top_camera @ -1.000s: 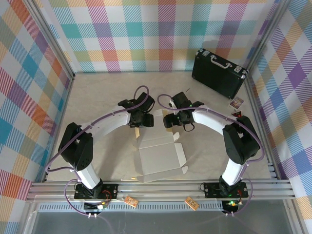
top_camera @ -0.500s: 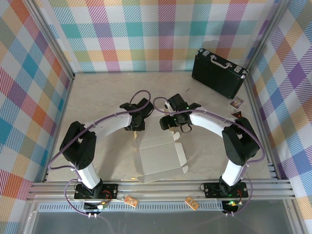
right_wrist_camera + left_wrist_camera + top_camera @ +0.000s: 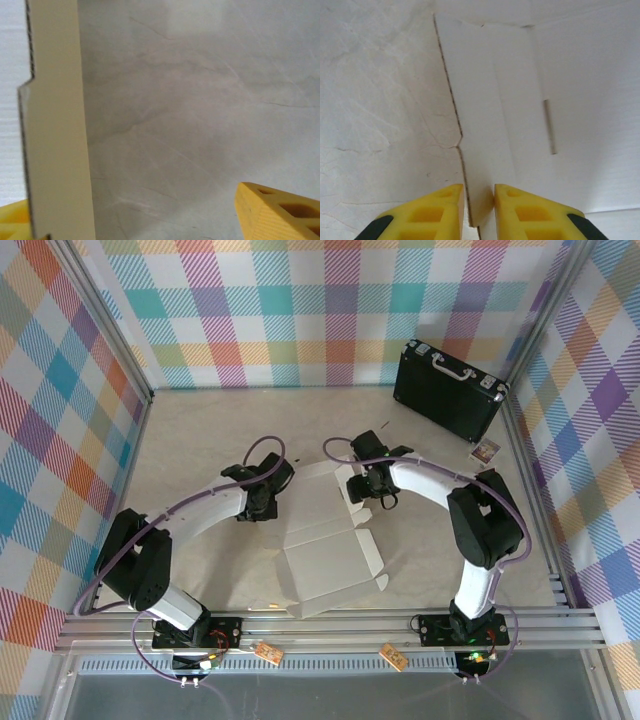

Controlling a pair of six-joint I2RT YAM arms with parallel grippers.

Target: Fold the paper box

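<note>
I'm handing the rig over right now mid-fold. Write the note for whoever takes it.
Left gripper: closed on the left flap edge of the paper box.
Right gripper: open, the right flap inside its jaws, ungripped.
Box: mid-table, white side up, mostly flat.
Done: both flaps reached.
To do: raise walls, tuck tabs, close lid.

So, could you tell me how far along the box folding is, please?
Early. Done: little; the thin white-faced cardboard mailer box lies mostly flat. In hand: the left gripper pinches its left side flap, the right gripper stands open around the opposite flap. Left: raising walls, tucking tabs, closing the lid.
</note>
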